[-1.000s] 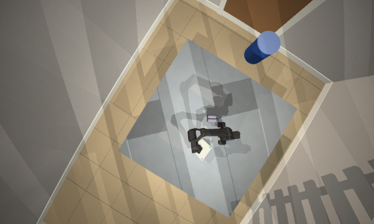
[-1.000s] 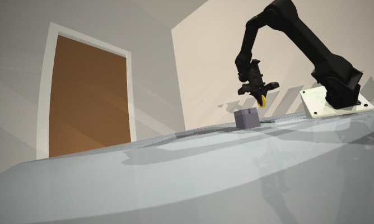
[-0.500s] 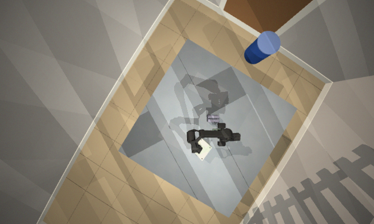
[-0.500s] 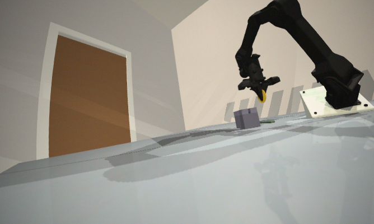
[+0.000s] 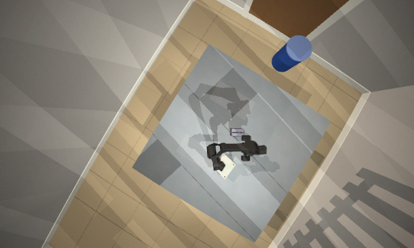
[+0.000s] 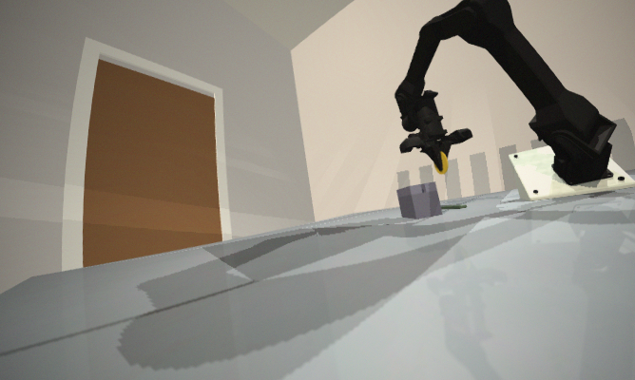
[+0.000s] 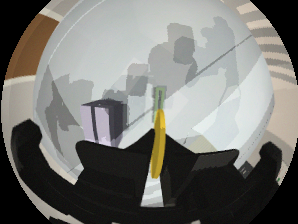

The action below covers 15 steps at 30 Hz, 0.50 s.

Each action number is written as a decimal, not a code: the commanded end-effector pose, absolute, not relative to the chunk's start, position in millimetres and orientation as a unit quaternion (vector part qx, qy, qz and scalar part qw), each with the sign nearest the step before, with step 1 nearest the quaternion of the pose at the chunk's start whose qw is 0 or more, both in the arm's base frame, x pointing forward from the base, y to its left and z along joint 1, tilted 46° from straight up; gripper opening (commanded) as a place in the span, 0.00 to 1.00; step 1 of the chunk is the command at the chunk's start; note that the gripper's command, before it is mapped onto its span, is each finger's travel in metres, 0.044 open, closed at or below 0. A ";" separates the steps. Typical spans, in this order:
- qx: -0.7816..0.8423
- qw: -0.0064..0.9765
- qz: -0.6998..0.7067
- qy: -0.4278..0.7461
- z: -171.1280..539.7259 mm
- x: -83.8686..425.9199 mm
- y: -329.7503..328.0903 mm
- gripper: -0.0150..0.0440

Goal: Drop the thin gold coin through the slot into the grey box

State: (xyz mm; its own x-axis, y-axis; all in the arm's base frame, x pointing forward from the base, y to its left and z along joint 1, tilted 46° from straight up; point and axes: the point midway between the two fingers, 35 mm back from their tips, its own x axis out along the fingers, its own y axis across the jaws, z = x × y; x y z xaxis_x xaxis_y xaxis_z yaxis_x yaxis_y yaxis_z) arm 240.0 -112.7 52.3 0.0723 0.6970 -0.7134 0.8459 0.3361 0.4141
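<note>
The gold coin [image 6: 444,165] [image 7: 160,131] is pinched on edge between the fingertips of my gripper [image 6: 439,159] [image 7: 155,132], which is shut on it. The coin hangs upright in the air, above and clear of the dark-green holder [image 6: 456,206] [image 7: 160,88], which is empty on the table. The grey box [image 5: 237,130] [image 6: 418,203] [image 7: 103,125] stands closed beside the holder, left of the coin in the wrist view and lower than it. The dark slot in its lid runs lengthwise. In the top view the arm hides the coin, the holder and the fingertips.
The arm's pale base plate [image 5: 229,166] [image 6: 532,173] is on the grey table top [image 5: 192,113] [image 6: 285,315]. A blue cylinder [image 5: 282,61] stands beyond the table by the brown door [image 5: 297,7] [image 6: 152,159]. Shadows of the arm fall across the table.
</note>
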 end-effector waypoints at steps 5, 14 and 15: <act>0.571 0.460 -0.082 0.675 64.0 255.3 -104.3 0.25; 0.568 0.463 -0.079 0.676 75.0 267.7 -93.9 0.25; 0.567 0.463 -0.078 0.677 76.2 269.0 -92.7 0.25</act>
State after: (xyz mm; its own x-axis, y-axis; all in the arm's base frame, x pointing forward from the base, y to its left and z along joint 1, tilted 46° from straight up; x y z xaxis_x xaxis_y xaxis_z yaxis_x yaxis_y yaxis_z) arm 263.5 -97.3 71.0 0.0713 0.6942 -0.7163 0.8421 0.3430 0.4162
